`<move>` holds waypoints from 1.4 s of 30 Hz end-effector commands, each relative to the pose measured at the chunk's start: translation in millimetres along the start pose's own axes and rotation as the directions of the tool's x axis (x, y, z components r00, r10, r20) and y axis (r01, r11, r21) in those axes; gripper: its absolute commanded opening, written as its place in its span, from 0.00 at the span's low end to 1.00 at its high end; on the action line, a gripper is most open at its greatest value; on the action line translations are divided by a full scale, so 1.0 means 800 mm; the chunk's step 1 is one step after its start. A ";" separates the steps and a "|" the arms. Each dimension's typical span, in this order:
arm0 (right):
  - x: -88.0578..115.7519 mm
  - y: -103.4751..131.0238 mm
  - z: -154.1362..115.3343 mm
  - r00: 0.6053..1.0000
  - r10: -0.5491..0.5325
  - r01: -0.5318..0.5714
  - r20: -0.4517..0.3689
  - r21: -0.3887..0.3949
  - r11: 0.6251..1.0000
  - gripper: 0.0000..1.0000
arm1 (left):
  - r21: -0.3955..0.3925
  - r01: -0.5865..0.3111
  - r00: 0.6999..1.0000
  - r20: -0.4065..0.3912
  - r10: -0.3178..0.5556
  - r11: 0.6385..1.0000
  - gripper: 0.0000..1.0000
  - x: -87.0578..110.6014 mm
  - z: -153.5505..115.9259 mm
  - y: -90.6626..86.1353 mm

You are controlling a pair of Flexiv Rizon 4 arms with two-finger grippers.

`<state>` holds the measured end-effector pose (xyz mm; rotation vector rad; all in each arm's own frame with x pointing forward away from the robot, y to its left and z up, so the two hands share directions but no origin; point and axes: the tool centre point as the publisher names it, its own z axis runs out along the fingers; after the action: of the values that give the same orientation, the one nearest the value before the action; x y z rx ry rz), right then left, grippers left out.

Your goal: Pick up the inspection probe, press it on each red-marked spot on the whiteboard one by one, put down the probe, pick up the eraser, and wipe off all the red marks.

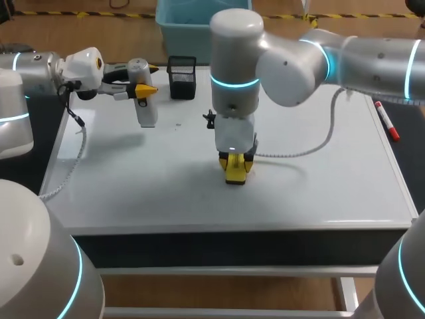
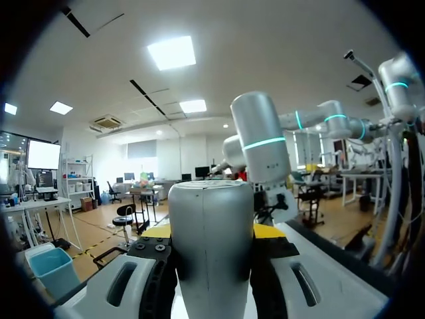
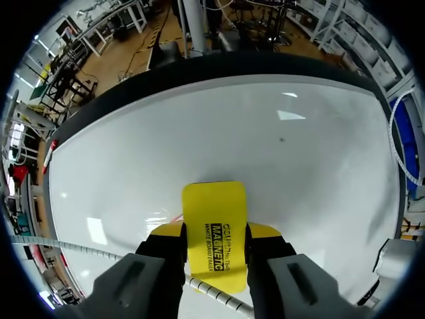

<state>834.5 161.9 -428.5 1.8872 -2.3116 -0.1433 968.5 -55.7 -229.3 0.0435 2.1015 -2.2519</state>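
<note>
Left pincer (image 1: 143,89) clamps one probe (image 1: 147,111) (grey, upright); right pincer (image 1: 236,161) clamps one yellow eraser (image 3: 214,226) on the whiteboard (image 1: 319,179).

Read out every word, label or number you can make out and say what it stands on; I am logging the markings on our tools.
"MAGNETIC": large black print on the flat yellow plastic eraser, in the right wrist view.
"WHITE BOARD ERASER": smaller line just beneath it on the same eraser.
Small line above those words: too small to read.
Red marker pen: any print too small to read.
Grey cylindrical probe: no print shows.
</note>
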 end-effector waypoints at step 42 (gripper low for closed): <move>0.101 -0.021 -0.037 0.993 0.117 -0.116 -0.013 0.040 0.992 0.00 | 0.003 -0.001 1.000 -0.003 0.001 1.000 0.00 -0.001 0.000 0.000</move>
<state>839.7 88.6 -410.2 1.7529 -2.4239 -0.0629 968.5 -55.7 -229.3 0.0435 2.1015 -2.2519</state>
